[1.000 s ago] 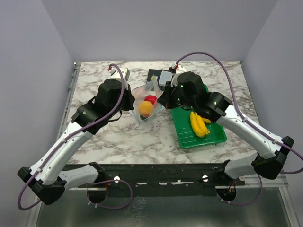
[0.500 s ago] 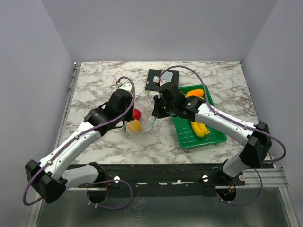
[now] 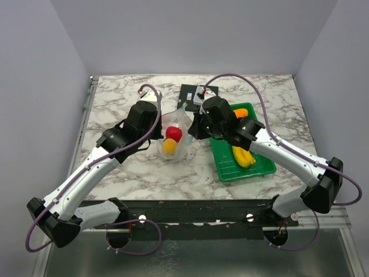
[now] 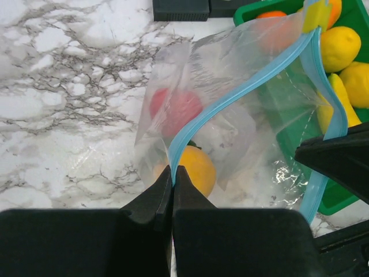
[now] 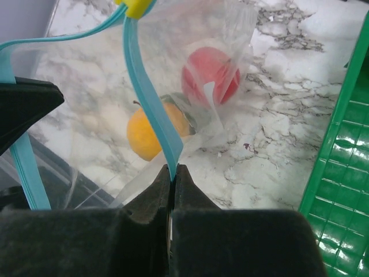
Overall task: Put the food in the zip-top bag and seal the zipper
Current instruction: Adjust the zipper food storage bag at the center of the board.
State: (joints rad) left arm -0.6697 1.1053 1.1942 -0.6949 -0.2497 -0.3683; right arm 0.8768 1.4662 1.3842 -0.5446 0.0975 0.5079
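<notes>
Zip-top bag (image 4: 219,63): clear, glossy, wrinkled plastic film. Zipper (image 4: 253,78): smooth light-blue plastic strip. Tray (image 5: 340,190): glossy green plastic. Table (image 3: 115,109): smooth marble-look top.

Overhead looks down; wrist cameras closely share bag (image 4: 196,75).

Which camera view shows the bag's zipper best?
The left wrist view: the zipper shows nearly whole, from the left gripper up to the yellow slider and down the far side. The right wrist view shows two stretches, one pinched by the right gripper. In the top view it is too small to trace.
</notes>
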